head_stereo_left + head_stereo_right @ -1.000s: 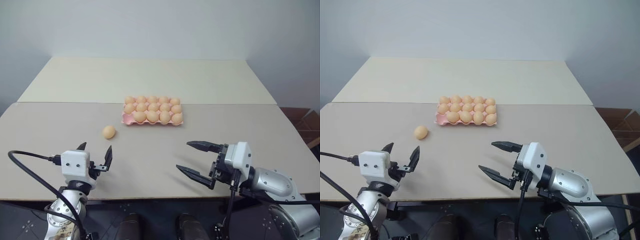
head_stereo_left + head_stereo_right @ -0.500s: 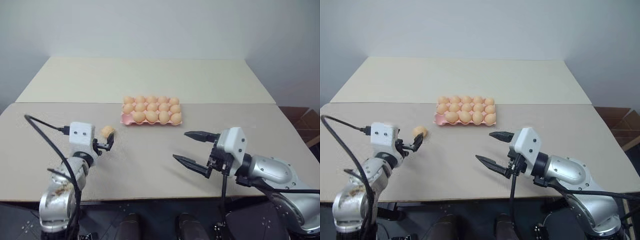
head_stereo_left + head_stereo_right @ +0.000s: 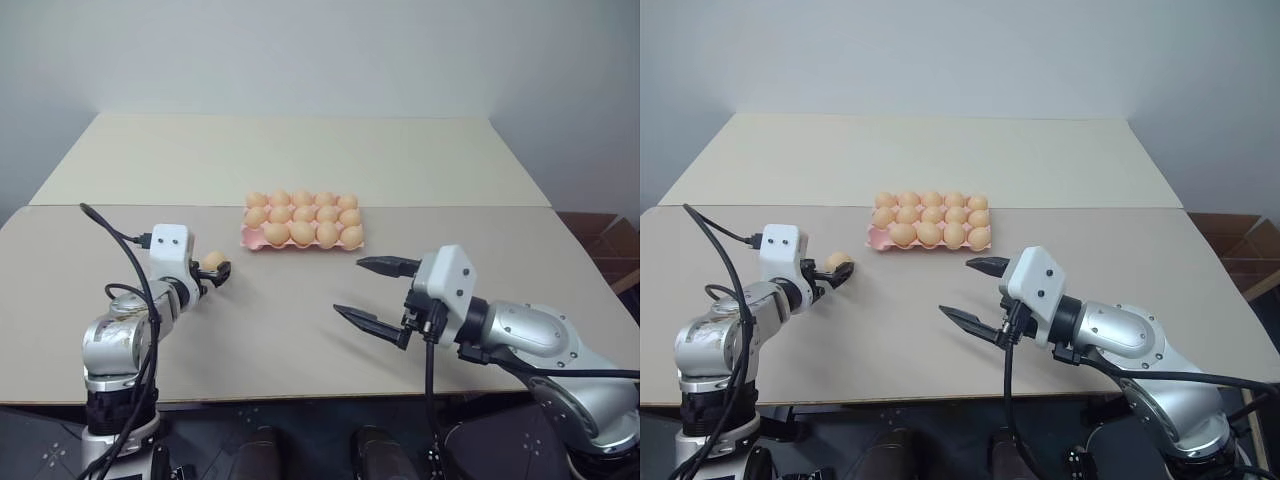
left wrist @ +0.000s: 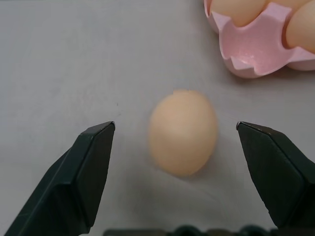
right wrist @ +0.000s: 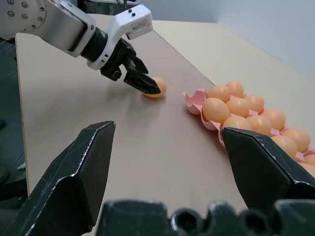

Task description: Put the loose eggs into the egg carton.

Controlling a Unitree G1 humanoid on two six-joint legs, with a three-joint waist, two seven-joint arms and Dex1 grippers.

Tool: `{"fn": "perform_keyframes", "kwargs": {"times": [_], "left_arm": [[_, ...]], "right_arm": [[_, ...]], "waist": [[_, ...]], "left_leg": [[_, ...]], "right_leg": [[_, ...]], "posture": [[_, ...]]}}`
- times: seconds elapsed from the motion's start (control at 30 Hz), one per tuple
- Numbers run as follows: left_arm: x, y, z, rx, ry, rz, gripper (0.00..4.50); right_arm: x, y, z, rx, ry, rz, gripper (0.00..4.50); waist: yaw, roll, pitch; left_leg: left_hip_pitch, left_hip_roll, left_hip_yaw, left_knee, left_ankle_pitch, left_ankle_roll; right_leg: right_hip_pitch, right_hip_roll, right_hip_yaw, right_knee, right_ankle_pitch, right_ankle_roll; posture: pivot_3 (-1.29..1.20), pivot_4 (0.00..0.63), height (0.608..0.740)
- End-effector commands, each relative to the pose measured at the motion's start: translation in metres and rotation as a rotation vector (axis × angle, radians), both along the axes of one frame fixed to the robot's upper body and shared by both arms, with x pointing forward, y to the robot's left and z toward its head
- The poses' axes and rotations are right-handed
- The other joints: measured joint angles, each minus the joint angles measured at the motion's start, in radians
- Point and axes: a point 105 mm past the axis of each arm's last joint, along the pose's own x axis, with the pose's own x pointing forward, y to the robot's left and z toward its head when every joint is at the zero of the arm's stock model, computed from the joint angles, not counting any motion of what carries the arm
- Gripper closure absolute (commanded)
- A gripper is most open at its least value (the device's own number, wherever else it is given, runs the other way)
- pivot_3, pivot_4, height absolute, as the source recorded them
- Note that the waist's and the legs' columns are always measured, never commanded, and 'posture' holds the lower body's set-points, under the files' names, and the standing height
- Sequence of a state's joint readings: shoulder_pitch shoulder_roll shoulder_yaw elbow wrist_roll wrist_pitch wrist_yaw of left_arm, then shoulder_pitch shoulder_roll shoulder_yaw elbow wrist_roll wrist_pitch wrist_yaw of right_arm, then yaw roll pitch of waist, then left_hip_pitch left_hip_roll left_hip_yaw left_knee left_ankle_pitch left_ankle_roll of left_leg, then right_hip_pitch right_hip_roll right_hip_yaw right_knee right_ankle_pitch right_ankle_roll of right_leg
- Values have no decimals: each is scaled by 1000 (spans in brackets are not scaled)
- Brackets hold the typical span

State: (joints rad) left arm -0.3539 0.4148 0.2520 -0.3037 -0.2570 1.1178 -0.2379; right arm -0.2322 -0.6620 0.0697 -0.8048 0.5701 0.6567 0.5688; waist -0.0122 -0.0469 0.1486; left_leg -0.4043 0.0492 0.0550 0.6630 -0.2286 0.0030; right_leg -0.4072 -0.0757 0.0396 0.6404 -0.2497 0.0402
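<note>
Left wrist view: loose egg (image 4: 183, 132) between spread fingers of left gripper (image 4: 187, 162), untouched.

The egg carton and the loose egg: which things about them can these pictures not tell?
- Egg carton: head views show its cups too small to count the empty ones; the left wrist view's edge cuts it off.
- Loose egg: blurred in the left wrist view; the left gripper partly covers it in head views, so contact is unclear.

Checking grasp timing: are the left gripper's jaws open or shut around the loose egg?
Open. The left gripper has one finger on each side of the egg, with bare table between.
</note>
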Motion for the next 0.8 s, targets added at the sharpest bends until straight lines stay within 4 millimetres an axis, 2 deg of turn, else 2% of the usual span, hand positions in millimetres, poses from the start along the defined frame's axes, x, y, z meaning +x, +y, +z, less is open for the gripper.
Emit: {"fn": "perform_keyframes", "kwargs": {"times": [0.03,0.1,0.27,0.37,0.53,0.67,0.73,0.8], "left_arm": [[4,-2,7,14,-17,-31,594],[5,-2,6,18,-14,-38,1057],[10,1,3,33,-12,-42,2655],[14,4,2,58,-24,-38,3272],[15,5,4,84,-52,-36,3500],[12,2,17,148,-153,-40,3506],[9,-5,29,186,-230,-61,3506],[6,-20,39,174,-278,-101,3508]], "right_arm": [[-3,3,9,3,-47,8,444],[-3,3,10,5,-49,4,444],[-2,3,11,7,-53,-2,444],[-1,2,11,6,-59,-10,444],[-1,2,11,8,-58,-14,444],[-2,1,10,6,-56,-17,444],[-2,0,10,5,-57,-19,444],[-2,-1,9,6,-57,-21,444]], "waist": [[0,0,0],[0,0,0],[0,0,0],[1,0,0],[1,0,0],[0,0,0],[0,0,0],[1,0,0]], "left_leg": [[0,0,0,0,0,0],[0,0,0,0,0,0],[0,0,0,0,0,0],[0,0,0,0,0,0],[-1,0,0,0,0,0],[-1,0,0,0,0,0],[-1,0,0,0,0,0],[-2,0,0,0,0,0]], "right_leg": [[0,0,0,0,0,0],[0,0,0,0,0,0],[0,0,0,0,0,0],[0,0,0,0,0,0],[-1,-1,0,0,0,0],[-1,-1,0,0,0,0],[-1,-1,0,0,0,0],[-2,-1,0,0,0,0]], "posture": [[0,150,740],[0,150,740],[0,150,740],[0,150,740],[0,150,740],[0,150,740],[0,150,740],[0,150,740]]}}
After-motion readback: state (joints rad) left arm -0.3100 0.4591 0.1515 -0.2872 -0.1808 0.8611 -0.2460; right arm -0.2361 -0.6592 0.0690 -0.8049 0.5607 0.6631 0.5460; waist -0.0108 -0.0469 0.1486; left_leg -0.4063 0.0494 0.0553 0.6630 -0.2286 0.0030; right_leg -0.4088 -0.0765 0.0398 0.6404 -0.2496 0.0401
